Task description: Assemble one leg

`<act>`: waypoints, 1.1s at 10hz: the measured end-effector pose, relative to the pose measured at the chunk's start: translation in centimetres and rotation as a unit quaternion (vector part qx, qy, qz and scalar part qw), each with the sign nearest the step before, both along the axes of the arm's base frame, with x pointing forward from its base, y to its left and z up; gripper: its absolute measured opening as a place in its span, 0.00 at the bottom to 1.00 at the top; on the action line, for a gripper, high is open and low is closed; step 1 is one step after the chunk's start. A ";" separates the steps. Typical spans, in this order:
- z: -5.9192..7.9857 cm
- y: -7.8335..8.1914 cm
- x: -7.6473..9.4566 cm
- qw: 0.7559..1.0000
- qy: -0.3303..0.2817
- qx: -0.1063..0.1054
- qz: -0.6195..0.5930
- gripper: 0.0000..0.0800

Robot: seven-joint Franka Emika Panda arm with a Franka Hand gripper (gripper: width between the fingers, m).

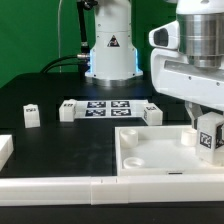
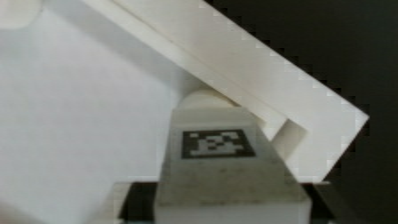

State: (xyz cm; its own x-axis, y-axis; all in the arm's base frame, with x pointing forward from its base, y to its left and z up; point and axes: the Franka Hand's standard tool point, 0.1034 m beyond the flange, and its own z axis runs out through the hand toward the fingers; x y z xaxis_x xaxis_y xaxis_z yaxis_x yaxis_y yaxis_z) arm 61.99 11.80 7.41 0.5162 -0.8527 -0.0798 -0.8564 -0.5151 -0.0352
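Note:
My gripper (image 1: 207,122) is shut on a leg (image 1: 209,137), a small white block with a black-and-white tag. It holds the leg over the near right corner of the large white tray (image 1: 150,158) at the exterior view's right. In the wrist view the leg (image 2: 217,145) sits between the dark fingers (image 2: 146,198), with its end close to the tray's raised rim (image 2: 249,62) at a corner. Whether it touches the tray I cannot tell. Three more legs stand on the black table: the first (image 1: 31,115), the second (image 1: 68,110) and the third (image 1: 152,113).
The marker board (image 1: 110,107) lies between two of the loose legs at the back. A long white bar (image 1: 55,187) lies along the front edge, and another white piece (image 1: 5,150) sits at the exterior view's left. The robot's base (image 1: 110,45) stands behind.

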 end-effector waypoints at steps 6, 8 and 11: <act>0.0 0.6 -0.2 0.993 -0.010 0.006 0.120 0.80; 0.0 0.6 -0.4 0.957 -0.020 0.010 0.289 0.81; -0.5 1.0 -0.8 0.873 -0.025 0.016 0.487 0.81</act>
